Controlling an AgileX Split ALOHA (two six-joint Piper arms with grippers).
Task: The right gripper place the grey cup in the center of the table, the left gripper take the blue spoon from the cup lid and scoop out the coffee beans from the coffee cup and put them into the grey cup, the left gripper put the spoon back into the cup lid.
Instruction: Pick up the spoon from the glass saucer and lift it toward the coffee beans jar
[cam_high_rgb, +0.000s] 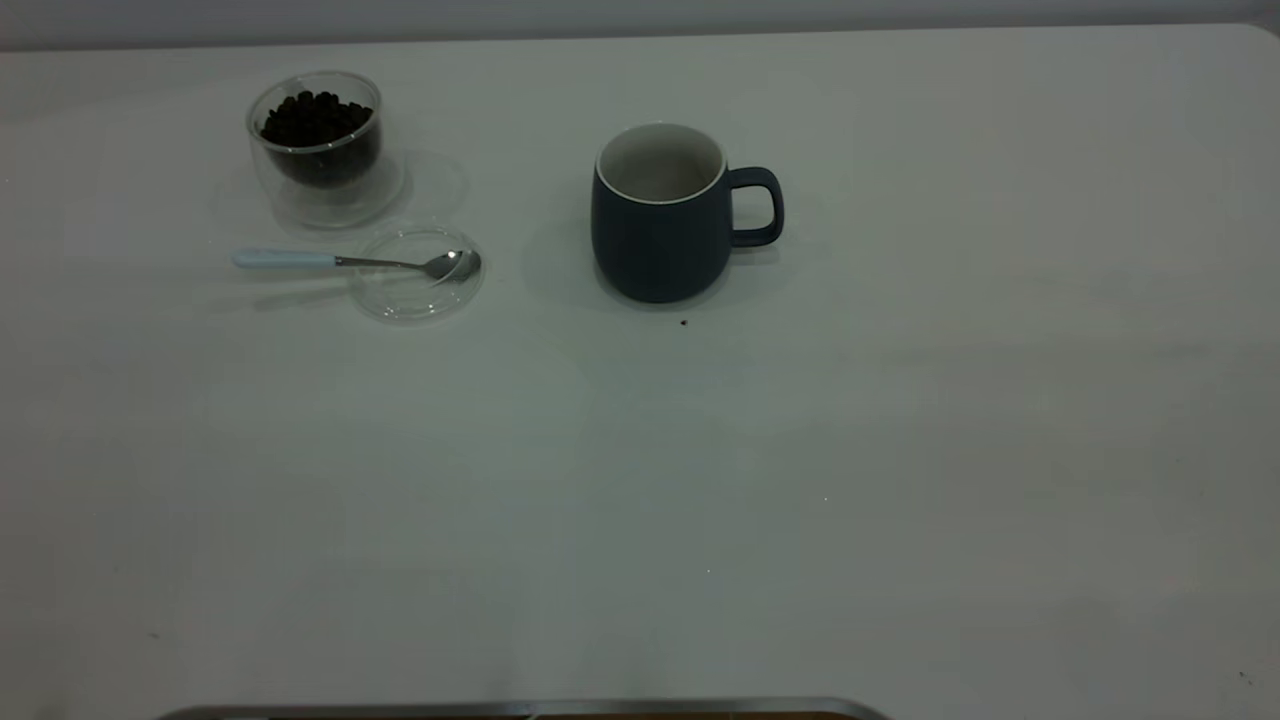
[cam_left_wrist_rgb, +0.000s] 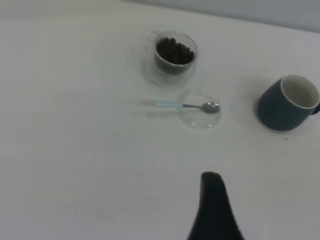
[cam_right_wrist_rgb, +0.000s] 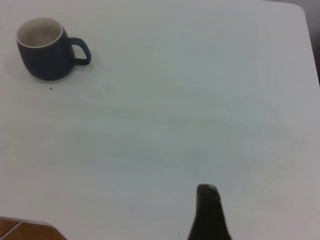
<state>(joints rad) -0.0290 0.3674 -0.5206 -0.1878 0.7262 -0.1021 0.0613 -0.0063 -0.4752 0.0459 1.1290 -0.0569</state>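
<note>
While coffee beans (cam_high_rgb: 316, 118) fill coffee cup (cam_high_rgb: 318, 150) | grey cup (cam_high_rgb: 660, 215) upright | fingers' state: cannot tell

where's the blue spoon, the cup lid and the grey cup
blue spoon (cam_high_rgb: 285, 260), exterior view, on its pale handle
cup lid (cam_high_rgb: 405, 300), exterior view, on the bare glass near its rim
grey cup (cam_high_rgb: 650, 245), exterior view, on its dark outer wall

The grey cup (cam_high_rgb: 660, 225) stands upright mid-bench (cam_high_rgb: 900, 450), white inside, its loop handle toward the right arm's side. Well apart on the left, the clear coffee cup (cam_high_rgb: 318, 150) holds a heap of coffee beans (cam_high_rgb: 316, 120). Just in front lies the glass cup lid (cam_high_rgb: 415, 275); the blue spoon (cam_high_rgb: 350, 262) rests with its bowl on the lid, pale handle jutting out leftward.
</note>
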